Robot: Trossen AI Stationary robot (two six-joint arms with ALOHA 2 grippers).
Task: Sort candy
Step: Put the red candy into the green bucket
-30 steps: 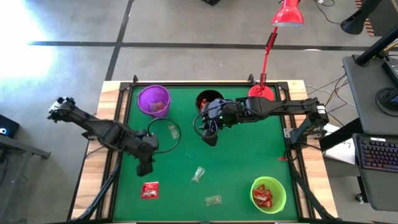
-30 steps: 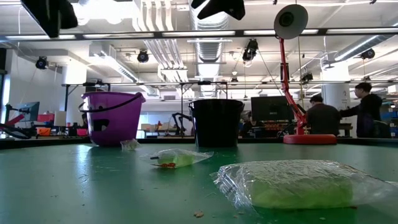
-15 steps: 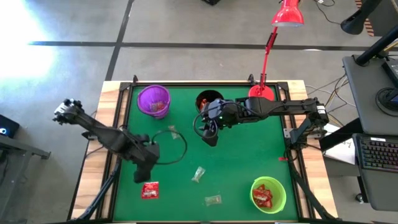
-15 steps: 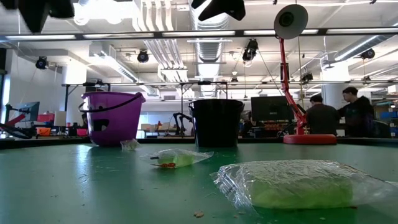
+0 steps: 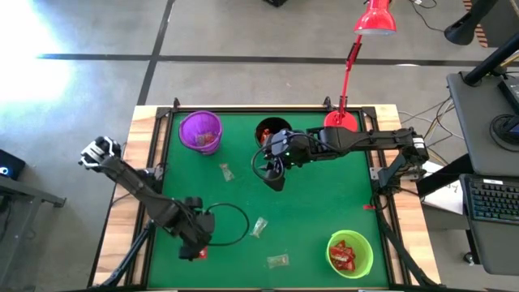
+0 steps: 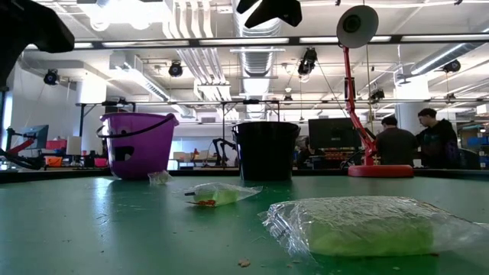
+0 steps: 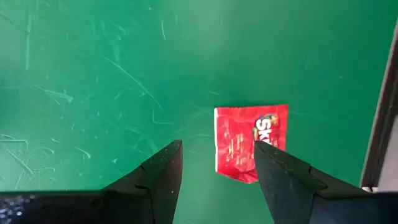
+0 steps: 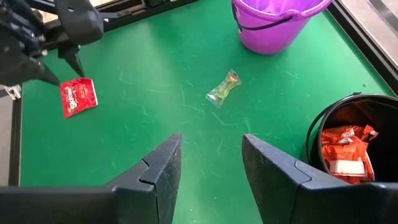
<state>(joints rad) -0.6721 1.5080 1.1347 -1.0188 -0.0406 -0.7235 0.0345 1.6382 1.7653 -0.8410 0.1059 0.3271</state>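
We see a flat green table [image 5: 316, 219] with thin scratches and a wooden rim. The left gripper [image 7: 214, 165] hangs over a flat, shiny red candy packet [image 7: 251, 142] near the table's left front edge. Its 2 dark fingers stand wide apart with nothing between them. The packet is square with a crinkly edge.

The right gripper [image 8: 208, 165] waits above the middle of the table, beside the round black cup [image 8: 348, 143]. Its fingers are open and empty too. Crinkly red packets lie inside that cup.

A small clear candy [image 8: 224, 88] with a twisted end lies near the purple cup [image 8: 280, 18]. 2 more pale candies [image 5: 259, 226] sit on open green felt. The green cup [image 5: 350, 252] holds red sweets.
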